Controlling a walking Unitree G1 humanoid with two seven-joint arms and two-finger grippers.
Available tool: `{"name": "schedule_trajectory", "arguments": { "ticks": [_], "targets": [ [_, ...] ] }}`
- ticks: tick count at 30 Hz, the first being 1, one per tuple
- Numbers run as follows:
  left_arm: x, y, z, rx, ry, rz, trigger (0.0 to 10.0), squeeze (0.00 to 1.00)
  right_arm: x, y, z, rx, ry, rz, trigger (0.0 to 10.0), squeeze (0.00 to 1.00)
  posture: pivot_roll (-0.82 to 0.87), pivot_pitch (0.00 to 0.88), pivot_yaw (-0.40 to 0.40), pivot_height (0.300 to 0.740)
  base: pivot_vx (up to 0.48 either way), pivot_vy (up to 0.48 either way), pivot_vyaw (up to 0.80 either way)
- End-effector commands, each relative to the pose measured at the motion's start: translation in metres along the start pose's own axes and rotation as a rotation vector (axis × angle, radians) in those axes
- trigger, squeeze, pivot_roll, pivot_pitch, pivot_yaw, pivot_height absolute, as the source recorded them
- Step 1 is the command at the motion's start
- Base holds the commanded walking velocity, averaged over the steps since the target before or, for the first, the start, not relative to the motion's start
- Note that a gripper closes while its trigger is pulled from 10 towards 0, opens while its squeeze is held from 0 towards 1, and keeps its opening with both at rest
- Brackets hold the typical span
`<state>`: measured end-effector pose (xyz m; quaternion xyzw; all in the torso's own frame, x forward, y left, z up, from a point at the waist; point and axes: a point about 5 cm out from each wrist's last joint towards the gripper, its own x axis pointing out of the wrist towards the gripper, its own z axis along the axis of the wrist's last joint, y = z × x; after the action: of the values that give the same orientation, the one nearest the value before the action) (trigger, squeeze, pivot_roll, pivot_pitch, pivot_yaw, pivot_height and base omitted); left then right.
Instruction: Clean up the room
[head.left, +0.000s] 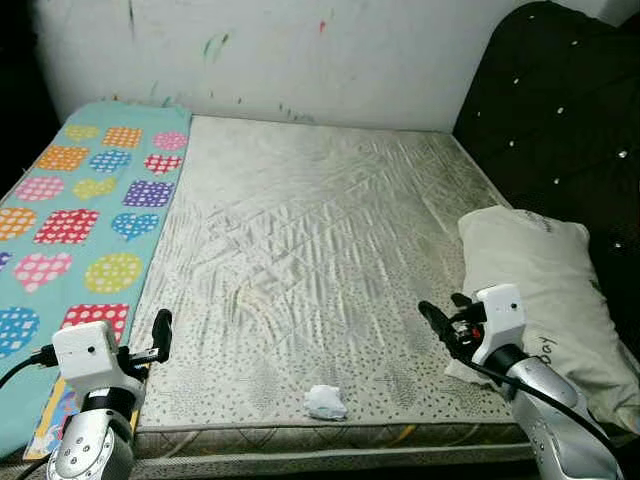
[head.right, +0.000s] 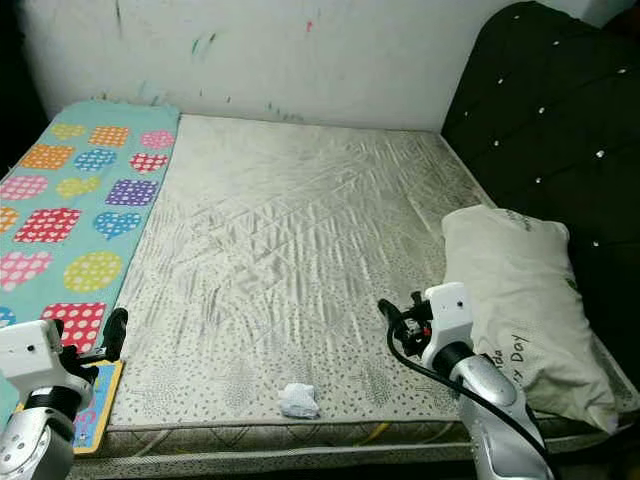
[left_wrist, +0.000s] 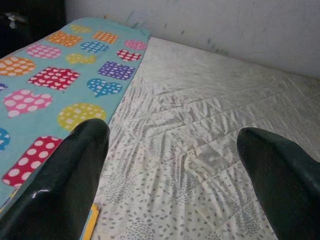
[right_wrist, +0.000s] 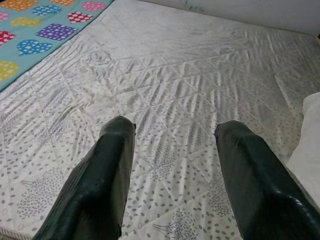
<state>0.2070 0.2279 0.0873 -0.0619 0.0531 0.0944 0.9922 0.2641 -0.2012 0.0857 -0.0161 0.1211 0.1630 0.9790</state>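
A crumpled white tissue (head.left: 325, 402) lies on the quilted cream mattress (head.left: 320, 230) close to its front edge. A beige pillow (head.left: 545, 300) rests on the mattress's right side. My left gripper (head.left: 152, 342) hovers over the front left of the bed, at the border of a teal heart-patterned blanket (head.left: 80, 220); in the left wrist view its fingers (left_wrist: 75, 165) stand wide apart with nothing between them. My right gripper (head.left: 445, 312) is raised just left of the pillow, also open and empty, as the right wrist view's fingers (right_wrist: 105, 170) show. The tissue lies between the two arms.
A black tufted headboard (head.left: 560, 110) bounds the bed on the right. A white wall (head.left: 300, 50) with coloured scribbles runs along the far side. A flat colourful item with a yellow edge (head.right: 95, 405) lies at the front left corner beneath my left arm.
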Motion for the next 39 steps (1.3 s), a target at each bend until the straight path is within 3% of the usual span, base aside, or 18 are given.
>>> {"name": "schedule_trajectory", "arguments": {
  "ticks": [1, 6, 10, 18, 24, 34, 39],
  "targets": [
    [0.001, -0.003, 0.004, -0.017, -0.013, -0.013, 10.0, 0.0, 0.003, 0.001, 0.004, -0.005, -0.007, 0.009, 10.0, 0.0, -0.02, 0.0, -0.103, 0.74, 0.0, 0.0, 0.0],
    [-0.001, -0.003, 0.005, -0.013, -0.032, 0.017, 10.0, 0.0, 0.009, 0.006, 0.006, -0.017, -0.005, 0.039, 10.0, 0.0, 0.0, 0.0, -0.142, 0.74, 0.0, 0.0, 0.0],
    [-0.006, -0.002, 0.003, -0.034, -0.051, 0.065, 10.0, 0.0, 0.023, 0.011, 0.016, -0.052, -0.015, 0.103, 10.0, 0.0, 0.03, 0.0, -0.2, 0.74, 0.0, 0.0, 0.0],
    [-0.007, -0.002, 0.002, -0.038, -0.056, 0.076, 10.0, 0.0, 0.038, 0.01, 0.025, -0.049, -0.04, 0.089, 10.0, 0.0, 0.03, 0.0, -0.193, 0.74, 0.0, 0.0, 0.0],
    [0.011, -0.008, 0.007, -0.026, -0.063, 0.015, 10.0, 0.0, 0.036, 0.013, 0.024, -0.026, -0.076, 0.039, 10.0, 0.0, -0.01, 0.0, -0.12, 0.74, 0.0, 0.0, 0.0],
    [0.056, -0.035, 0.012, 0.011, -0.044, -0.166, 10.0, 0.0, 0.018, -0.008, 0.015, 0.018, -0.138, -0.169, 10.0, 0.0, -0.13, 0.0, 0.062, 0.74, 0.0, 0.0, 0.0],
    [0.065, -0.044, 0.011, 0.022, -0.037, -0.219, 10.0, 0.0, 0.015, -0.013, 0.014, 0.036, -0.164, -0.231, 10.0, 0.0, -0.16, 0.0, 0.102, 0.74, 0.0, 0.0, 0.0]
  ]
}}
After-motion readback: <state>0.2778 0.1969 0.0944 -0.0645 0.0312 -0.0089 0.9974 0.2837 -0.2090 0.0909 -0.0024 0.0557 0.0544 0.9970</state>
